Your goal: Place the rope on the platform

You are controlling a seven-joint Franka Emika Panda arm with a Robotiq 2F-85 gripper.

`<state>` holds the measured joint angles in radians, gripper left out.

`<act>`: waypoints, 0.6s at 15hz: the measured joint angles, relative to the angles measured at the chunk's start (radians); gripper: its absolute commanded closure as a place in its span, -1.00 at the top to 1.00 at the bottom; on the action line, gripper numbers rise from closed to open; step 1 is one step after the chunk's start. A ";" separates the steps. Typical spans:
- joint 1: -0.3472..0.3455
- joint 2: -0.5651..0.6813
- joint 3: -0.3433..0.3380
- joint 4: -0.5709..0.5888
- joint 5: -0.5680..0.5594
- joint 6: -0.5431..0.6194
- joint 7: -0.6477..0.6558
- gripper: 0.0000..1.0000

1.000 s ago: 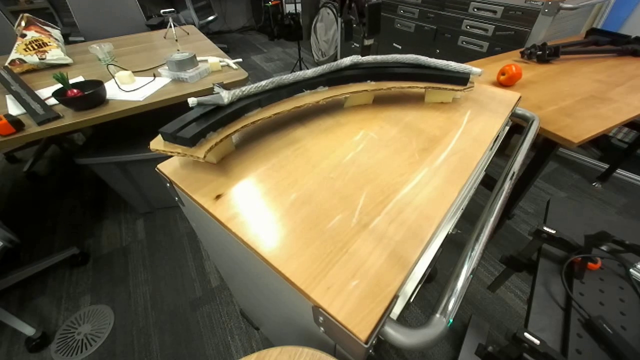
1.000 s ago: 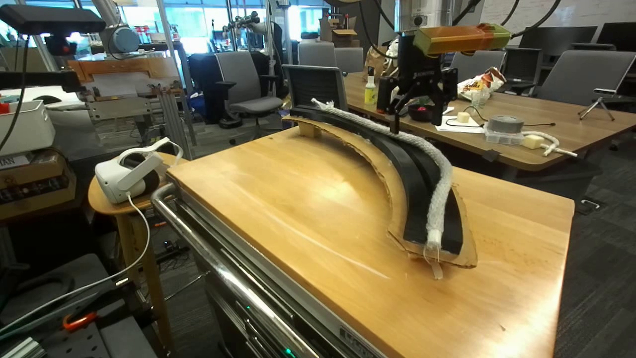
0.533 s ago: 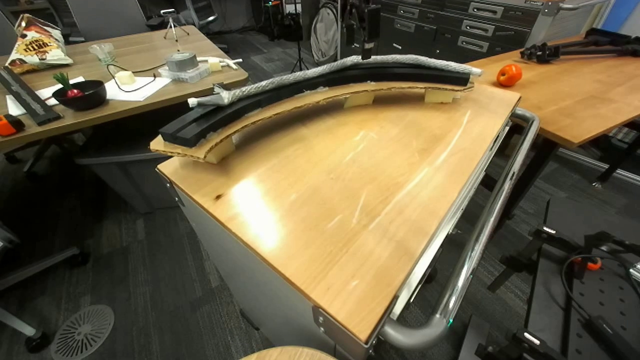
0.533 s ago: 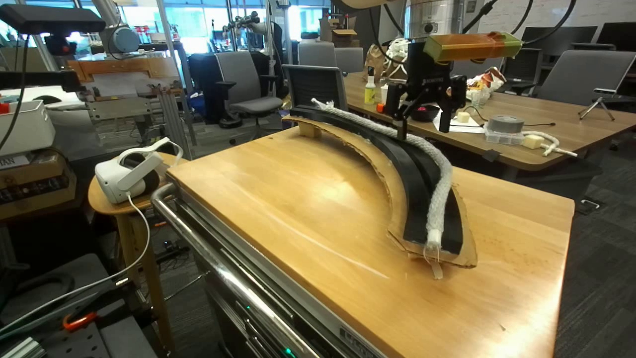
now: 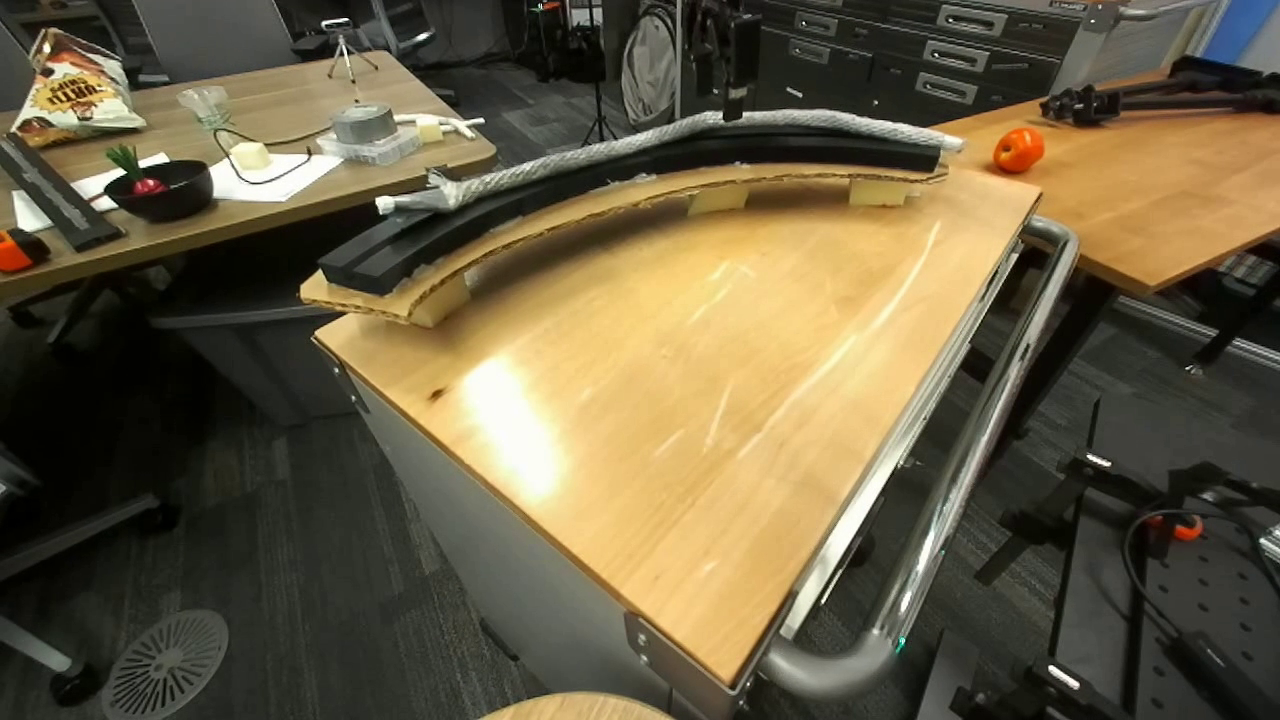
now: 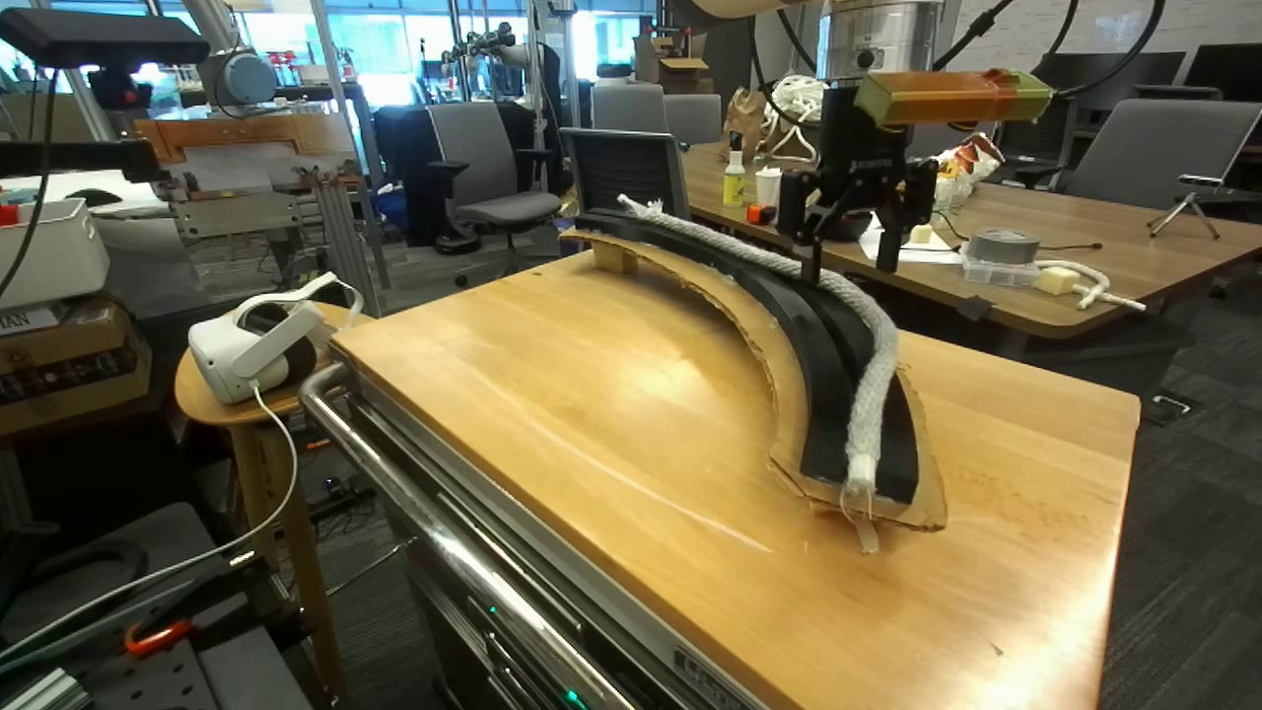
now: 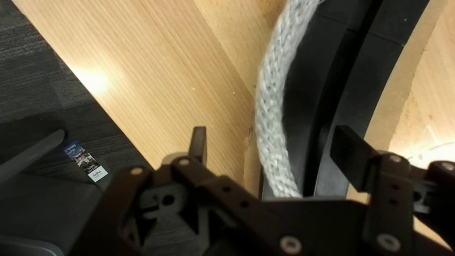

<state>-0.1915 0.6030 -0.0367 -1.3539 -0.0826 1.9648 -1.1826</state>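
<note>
The pale grey rope (image 7: 272, 96) lies lengthwise on the curved black platform (image 6: 823, 414), along its outer side beside the middle groove. In the wrist view part of it overhangs the black edge. The rope (image 5: 600, 150) has one taped end (image 6: 861, 471) at the platform's near tip in an exterior view. My gripper (image 6: 850, 266) hangs pointing down over the middle of the arc, jaws wide apart. In the wrist view the gripper (image 7: 270, 137) has the rope passing between its fingers, touching neither. The rope's lower stretch there is hidden behind the gripper body.
Cardboard edging (image 5: 520, 230) on small blocks lifts the platform above the wooden tabletop (image 5: 680, 370). A metal handle bar (image 5: 960, 480) runs along one side. A second table carries a black bowl (image 5: 165, 190) and a tape roll (image 5: 363, 124). A headset (image 6: 251, 340) rests on a stool.
My gripper has come down and, in an exterior view, shifted right along the rope. Its jaws look slightly narrower than before. Rope and platform have stayed put.
</note>
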 measured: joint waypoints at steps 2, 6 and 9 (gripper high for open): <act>-0.004 0.006 0.000 0.010 0.011 -0.009 0.000 0.30; -0.006 0.020 0.001 0.028 0.032 -0.021 0.001 0.17; -0.006 0.032 0.004 0.038 0.037 -0.027 0.003 -0.04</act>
<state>-0.1972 0.6352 -0.0331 -1.3156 -0.0451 1.9382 -1.1794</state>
